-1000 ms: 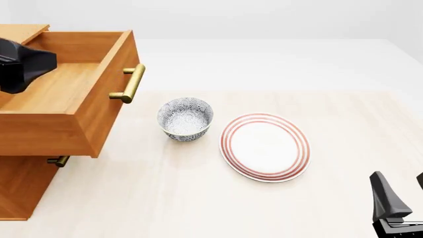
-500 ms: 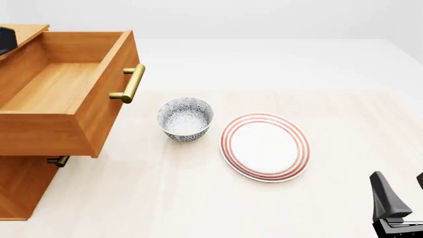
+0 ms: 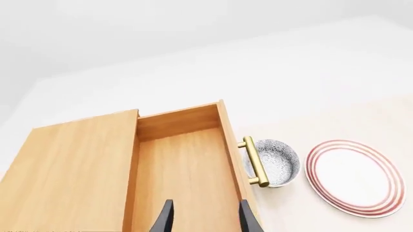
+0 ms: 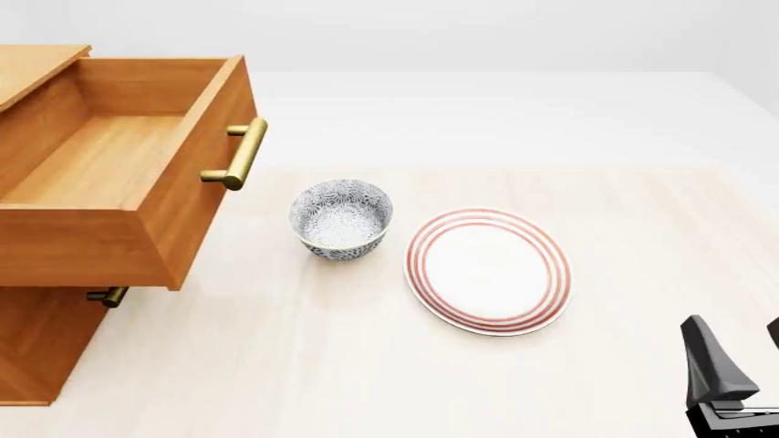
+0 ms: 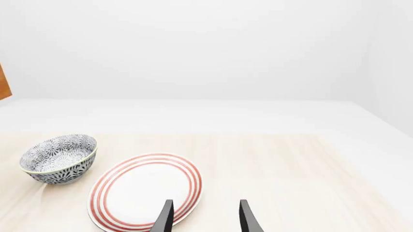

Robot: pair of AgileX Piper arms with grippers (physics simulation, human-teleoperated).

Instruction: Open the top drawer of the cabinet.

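Two dark fingertips of the left gripper [image 3: 201, 217] stand apart with nothing between them, hanging above the pulled-out top drawer [image 4: 116, 169]; this gripper does not show in the front view. The right gripper [image 5: 201, 217] is likewise spread and holds nothing, low at the near right of the table [image 4: 633, 228], well apart from everything. The top drawer juts out from the cabinet [image 4: 36, 342] at the table's left, its brass handle [image 4: 237, 153] facing the middle of the table. A second handle [image 4: 108, 296] peeks out beneath it, probably a lower drawer's. Near the drawer front sits a patterned bowl [image 4: 342, 219], and just beside it a red-ringed plate [image 4: 488, 270].
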